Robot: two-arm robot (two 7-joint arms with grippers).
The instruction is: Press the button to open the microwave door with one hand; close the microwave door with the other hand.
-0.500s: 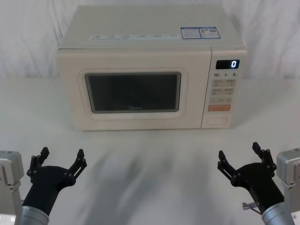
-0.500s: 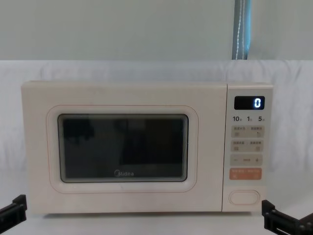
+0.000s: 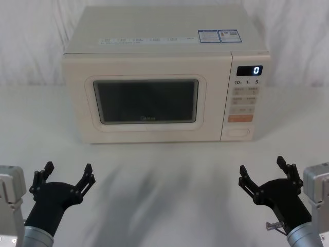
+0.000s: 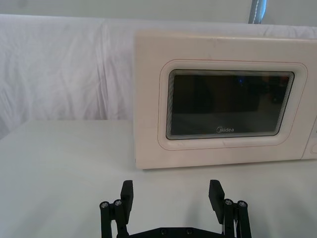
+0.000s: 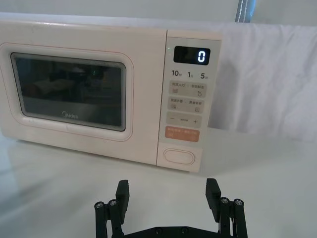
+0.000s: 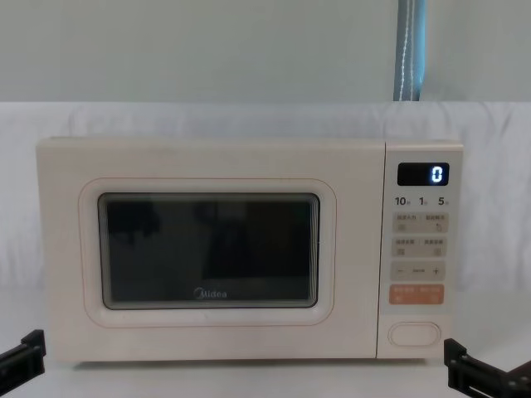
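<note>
My black right claw (image 3: 267, 177) hovers spread at lower right, my left claw (image 3: 66, 180) spread at lower left. The wide cream pill-shaped button (image 3: 238, 132) sits right of the shut cream glass-windowed microwave door (image 3: 146, 101); I should press it squarely with 1 fingertip.

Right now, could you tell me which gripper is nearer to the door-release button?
The right gripper: it sits just right of the button, in front of the control panel. The left gripper is far across, before the microwave's left edge.

Black angular tools (image 3: 64, 177), silver wrists (image 3: 11, 193)
</note>
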